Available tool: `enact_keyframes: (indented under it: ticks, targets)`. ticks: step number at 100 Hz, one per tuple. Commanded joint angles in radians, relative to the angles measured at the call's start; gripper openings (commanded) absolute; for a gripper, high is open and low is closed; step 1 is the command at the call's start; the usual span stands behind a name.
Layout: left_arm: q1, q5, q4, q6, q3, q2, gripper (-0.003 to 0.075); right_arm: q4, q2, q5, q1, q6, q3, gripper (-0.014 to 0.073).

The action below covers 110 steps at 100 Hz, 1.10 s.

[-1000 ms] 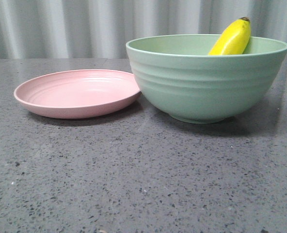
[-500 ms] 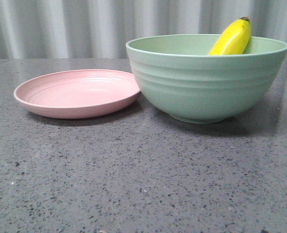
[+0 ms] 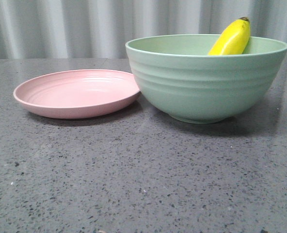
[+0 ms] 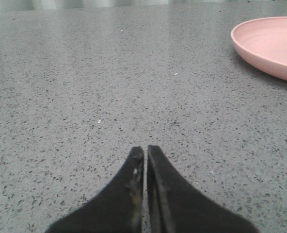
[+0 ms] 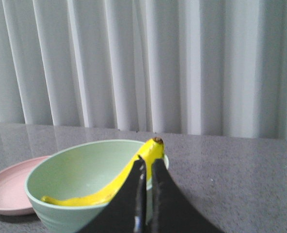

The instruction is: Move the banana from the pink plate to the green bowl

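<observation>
Both arms' fingers clenched empty; banana lies beyond the right pair, in the green bowl.

Banana propped inside green bowl

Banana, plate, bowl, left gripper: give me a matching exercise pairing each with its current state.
Things:
1. banana
2. pink plate
3. green bowl
4. left gripper

States:
A. shut, holding nothing, low over the table
B. holds the fruit
C. leaning against the inside wall, tip above the rim
D. nothing on it

Pairs: 1-C, 2-D, 3-B, 4-A
</observation>
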Motion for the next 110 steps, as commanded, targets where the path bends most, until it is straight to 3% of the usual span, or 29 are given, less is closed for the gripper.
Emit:
enact_keyframes:
  ticks: [1,15,34,41,57,71,94,110]
  targets:
    - [0.003,-0.064,-0.01,-0.005,0.01,-0.028,-0.002,-0.007,0.01,-0.097,-0.032,-0.011,0.006,-0.0063]
    - [0.003,-0.064,-0.01,-0.005,0.01,-0.028,-0.002,-0.029,0.01,-0.17,-0.103,0.008,0.081,-0.0062]
    - [0.003,-0.064,-0.01,-0.005,0.01,-0.028,-0.002,-0.372,0.01,-0.174,-0.216,0.395,0.166,-0.0063]
    - [0.003,-0.064,-0.01,-0.005,0.01,-0.028,-0.002,-0.444,0.01,-0.186,-0.257,0.477,0.202,-0.0063]
    - [0.003,-0.064,-0.01,-0.005,0.01,-0.028,-0.002,-0.454,-0.016,-0.223,-0.317,0.485,0.295,-0.0063]
    - [0.003,-0.064,-0.01,-0.005,0.01,-0.028,-0.002,-0.519,-0.016,-0.09,-0.322,0.485,0.292,-0.0063]
    - [0.003,-0.064,-0.01,-0.005,0.01,-0.028,-0.002,-0.522,-0.016,0.102,-0.306,0.483,0.292,-0.0063]
    - [0.003,-0.066,-0.01,-0.005,0.01,-0.028,-0.002,-0.522,-0.016,0.101,-0.306,0.483,0.292,-0.0063]
